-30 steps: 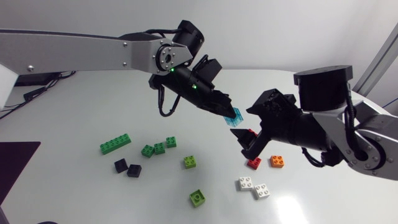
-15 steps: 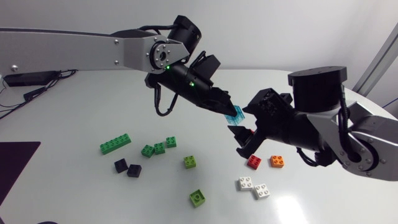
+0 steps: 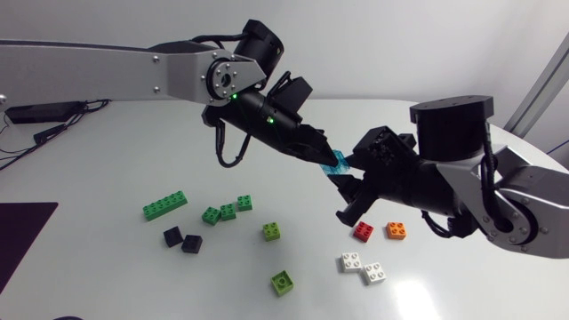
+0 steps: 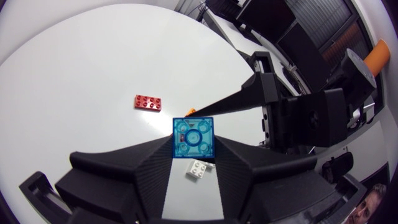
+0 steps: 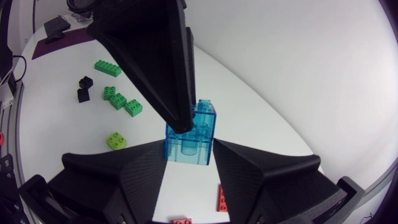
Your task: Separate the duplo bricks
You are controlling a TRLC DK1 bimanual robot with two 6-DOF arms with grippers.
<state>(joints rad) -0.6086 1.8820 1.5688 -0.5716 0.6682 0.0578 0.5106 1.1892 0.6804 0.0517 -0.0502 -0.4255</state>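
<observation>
The right gripper [image 5: 189,148] has closed on the blue brick [image 3: 338,165], which hangs in the air well above the table [image 3: 107,160]. Its fingers now sit narrow, one pressed to each side of the blue brick's lower half. The left gripper [image 4: 194,144] has drifted only slightly and pinches the upper half, fingers equally narrow. With both ends clamped, a handover looks imminent. The red brick [image 3: 363,233] and orange brick [image 3: 396,230] lie below the blue brick. No readable print or logo appears anywhere.
</observation>
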